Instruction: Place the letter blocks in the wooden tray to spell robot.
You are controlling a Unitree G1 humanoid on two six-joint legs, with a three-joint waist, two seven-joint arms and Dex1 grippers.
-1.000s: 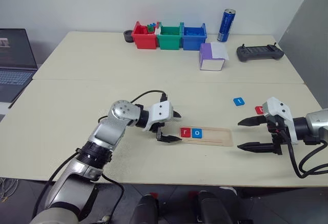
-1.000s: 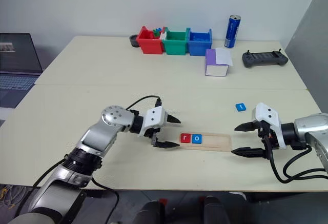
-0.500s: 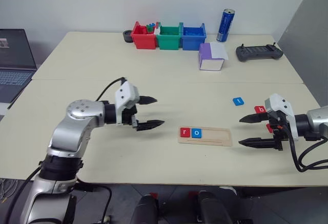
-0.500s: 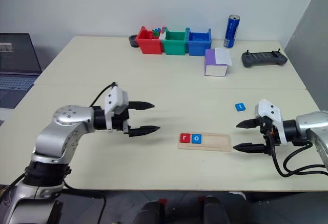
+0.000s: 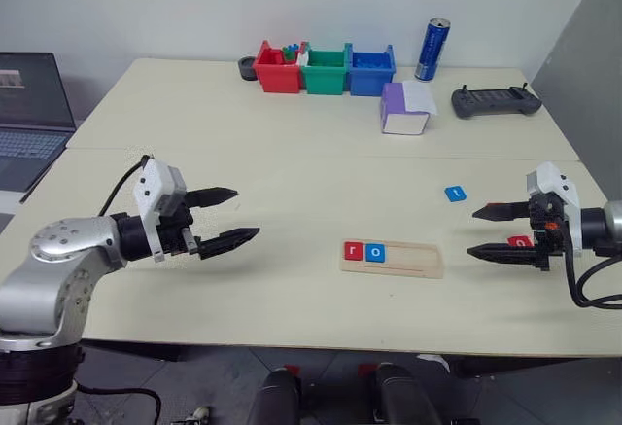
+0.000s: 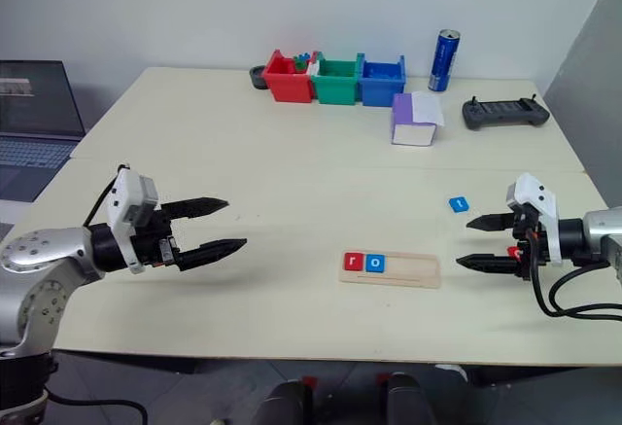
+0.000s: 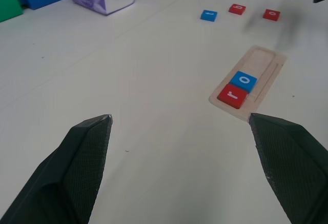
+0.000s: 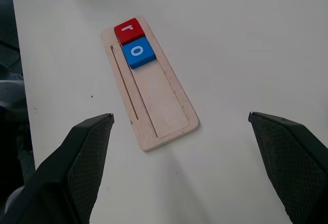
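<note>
Left eye view: the right gripper (image 5: pixel 491 233), jaws wide and empty, hovers by a red tile (image 5: pixel 522 242); the wooden tray (image 5: pixel 416 260), long axis three to nine o'clock, lies at its nine, reading "r" (image 5: pixel 353 250), "o" (image 5: pixel 375 253). The left gripper (image 5: pixel 228 216), also spread empty, sits farther off.

beige table (image 5: pixel 292 143), white wall (image 5: pixel 194 7), laptop (image 5: pixel 29 119)
</note>
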